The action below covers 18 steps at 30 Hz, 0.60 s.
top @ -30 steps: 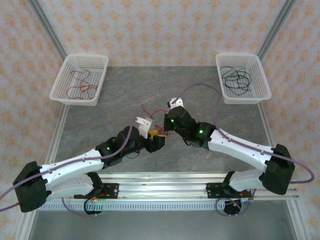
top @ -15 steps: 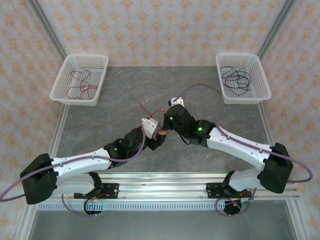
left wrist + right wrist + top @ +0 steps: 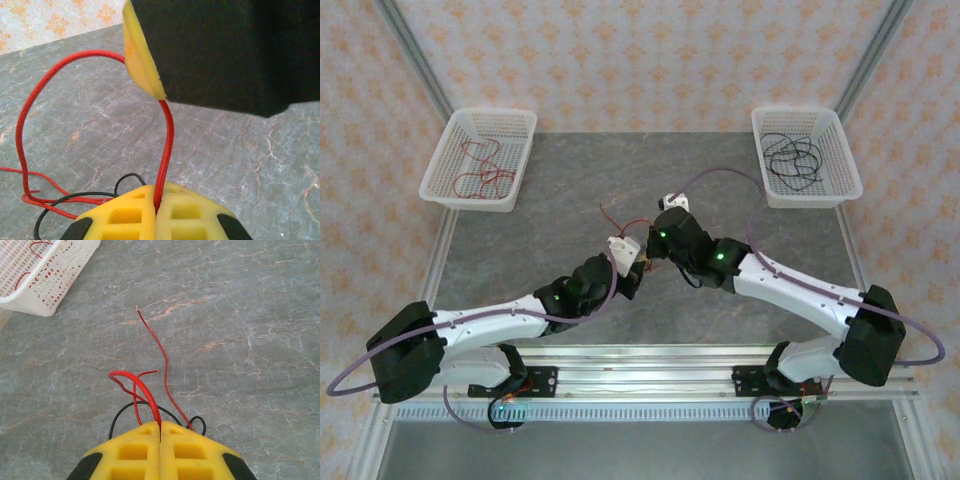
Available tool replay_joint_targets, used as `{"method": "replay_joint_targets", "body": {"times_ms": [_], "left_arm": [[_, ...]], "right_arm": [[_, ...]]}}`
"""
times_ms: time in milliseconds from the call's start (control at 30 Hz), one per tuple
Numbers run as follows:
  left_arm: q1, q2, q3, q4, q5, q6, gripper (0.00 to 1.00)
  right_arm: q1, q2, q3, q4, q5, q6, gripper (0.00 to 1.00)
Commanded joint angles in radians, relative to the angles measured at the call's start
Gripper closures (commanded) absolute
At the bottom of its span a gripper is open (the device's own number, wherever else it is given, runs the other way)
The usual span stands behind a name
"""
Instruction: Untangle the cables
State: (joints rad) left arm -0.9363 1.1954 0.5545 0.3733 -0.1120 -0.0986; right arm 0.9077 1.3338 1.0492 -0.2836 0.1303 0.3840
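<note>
My left gripper [image 3: 159,211] is closed. Its yellow pads clamp the red cable [image 3: 168,132], which rises out of the seam between them and runs up behind a pad of my right gripper [image 3: 160,436]. My right gripper is likewise closed, and a red strand leaves its seam in the right wrist view. I judge it to be the same red cable, though the short span between the two grips sits too close to the lenses to be certain. The two grippers meet nose to nose above the middle of the table [image 3: 550,200]. Below them lies the tangle: the red cable loops out to one side and trails a free end across the stone surface. A black cable [image 3: 59,202] curls through those loops just beside my left pads. The left basket [image 3: 490,114] at the far left corner holds sorted red cables [image 3: 485,175]. The right basket [image 3: 798,111] at the far right corner holds sorted black cables [image 3: 792,155]. Step in hand: a two-point grip on the red cable, ready for separating it from the black one. Next move, as I judge it: open my right gripper and leave the red cable in my left, so that the red loops can slide clear of the black cable. Keep tension low, since so thin a strand can slip from the pads or drag the black cable along. Once free, the red cable belongs in the left basket.
</note>
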Motion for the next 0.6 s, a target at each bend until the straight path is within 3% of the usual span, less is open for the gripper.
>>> {"method": "replay_joint_targets", "body": {"times_ms": [0,133,267,367,567], "left_arm": [[-0.003,-0.035,0.028,0.062,0.011,-0.059,1.0],[-0.003,-0.056,0.015,0.09,0.017,-0.146,1.0],[-0.004,-0.075,0.015,0.09,0.014,-0.235,1.0],[-0.002,-0.09,0.03,0.071,0.005,-0.288,1.0],[0.007,-0.129,0.085,0.004,-0.015,-0.346,1.0]], "right_arm": [[-0.011,0.005,0.006,0.007,-0.007,0.059,0.94],[-0.025,-0.033,-0.038,0.042,-0.031,0.097,0.65],[-0.033,-0.095,-0.086,0.072,-0.041,0.121,0.44],[-0.034,-0.133,-0.122,0.098,-0.058,0.123,0.36],[-0.033,-0.21,-0.235,0.198,-0.103,0.122,0.33]]}}
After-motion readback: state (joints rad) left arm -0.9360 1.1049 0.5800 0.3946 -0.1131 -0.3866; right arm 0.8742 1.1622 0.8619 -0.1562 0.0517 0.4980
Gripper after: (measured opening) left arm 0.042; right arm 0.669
